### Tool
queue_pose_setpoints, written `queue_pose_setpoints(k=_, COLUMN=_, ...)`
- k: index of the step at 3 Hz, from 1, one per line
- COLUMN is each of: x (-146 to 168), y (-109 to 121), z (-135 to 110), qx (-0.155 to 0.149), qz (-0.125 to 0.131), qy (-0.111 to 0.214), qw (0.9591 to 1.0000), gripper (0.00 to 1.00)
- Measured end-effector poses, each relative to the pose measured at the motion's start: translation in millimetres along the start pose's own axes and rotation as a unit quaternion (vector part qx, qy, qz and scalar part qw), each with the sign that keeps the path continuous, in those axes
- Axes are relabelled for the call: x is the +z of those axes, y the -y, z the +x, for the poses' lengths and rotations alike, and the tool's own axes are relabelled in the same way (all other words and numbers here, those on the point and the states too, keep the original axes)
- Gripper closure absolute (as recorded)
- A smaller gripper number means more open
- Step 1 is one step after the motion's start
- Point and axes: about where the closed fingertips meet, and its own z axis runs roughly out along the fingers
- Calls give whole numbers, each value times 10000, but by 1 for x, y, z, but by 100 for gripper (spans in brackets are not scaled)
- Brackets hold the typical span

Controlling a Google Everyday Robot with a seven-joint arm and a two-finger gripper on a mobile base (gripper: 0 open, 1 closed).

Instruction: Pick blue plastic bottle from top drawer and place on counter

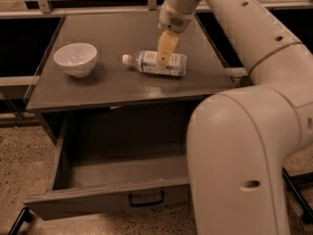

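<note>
The blue plastic bottle (155, 64) lies on its side on the counter (122, 84), white cap pointing left toward the bowl. My gripper (164, 58) hangs tilted above the bottle's middle. One tan finger (166, 45) shows in front of the bottle and ends halfway down its body. The gripper looks open, with the bottle resting on the counter under it. The top drawer (105, 199) is pulled out below the counter. The part of it that I see holds nothing.
A white bowl (75, 58) stands on the counter's left side. My arm's large white body (244, 151) covers the drawer's right part and the counter's right front corner. A dark handle (145, 199) is on the drawer front. A metal rail runs behind the counter.
</note>
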Motion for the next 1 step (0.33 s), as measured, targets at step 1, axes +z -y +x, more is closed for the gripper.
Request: queue_pose_setpoints(k=1, x=3, y=5, z=2, qx=-13, qz=99, qy=92, qw=9999, gripper=0)
